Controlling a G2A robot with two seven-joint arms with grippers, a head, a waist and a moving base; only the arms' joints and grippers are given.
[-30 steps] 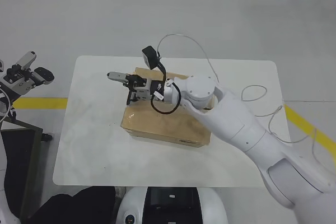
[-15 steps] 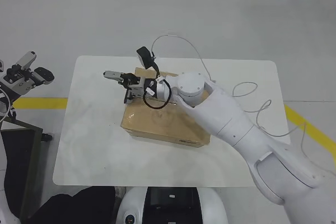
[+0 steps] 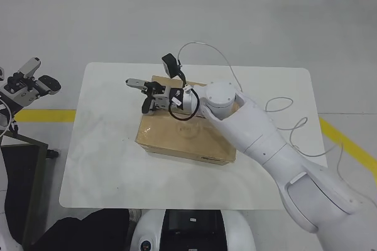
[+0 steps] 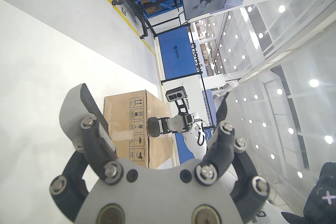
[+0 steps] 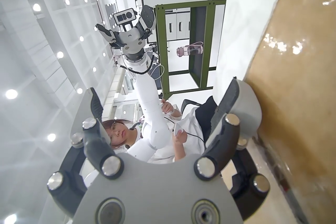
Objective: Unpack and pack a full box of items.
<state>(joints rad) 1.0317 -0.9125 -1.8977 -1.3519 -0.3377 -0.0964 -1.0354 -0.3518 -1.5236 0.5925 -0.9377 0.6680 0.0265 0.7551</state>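
Cardboard box [image 3: 182, 135]: it sits on the white tabletop [image 3: 113, 169], towards the far side and near the middle, turned slightly askew to the edges.
Box state: the top flaps are down and flat, with a glossy strip of tape [image 3: 188, 133] running along the lid. In the left wrist view, one side wall carries a column of printed handling symbols [image 4: 136, 128].
Right tool [image 3: 138, 95]: it is at the box's far left corner, held out sideways from the long white arm that stretches across the lid. Its two fingers are spread wide with nothing between them. In the right wrist view, one finger [image 5: 231, 101] lies just beside the brown cardboard surface; I cannot tell if it touches. The other finger [image 5: 93, 104] stands out in free air.
Left tool [image 3: 44, 74]: it is raised off to the left of the tabletop, well apart from the box. Its fingers are parted and it carries nothing. Its wrist view looks back across the tabletop at the box and the other arm.
Cable [image 3: 207, 50]: a thin white lead loops up from the right wrist over the far edge of the tabletop.
Green frame rack [image 5: 189, 46]: it stands beyond the tabletop's left side, with a pink bottle [image 5: 190, 51] standing upright on its shelf.
Floor line [image 3: 44, 115]: a yellow stripe runs across the grey floor to the left of the tabletop.
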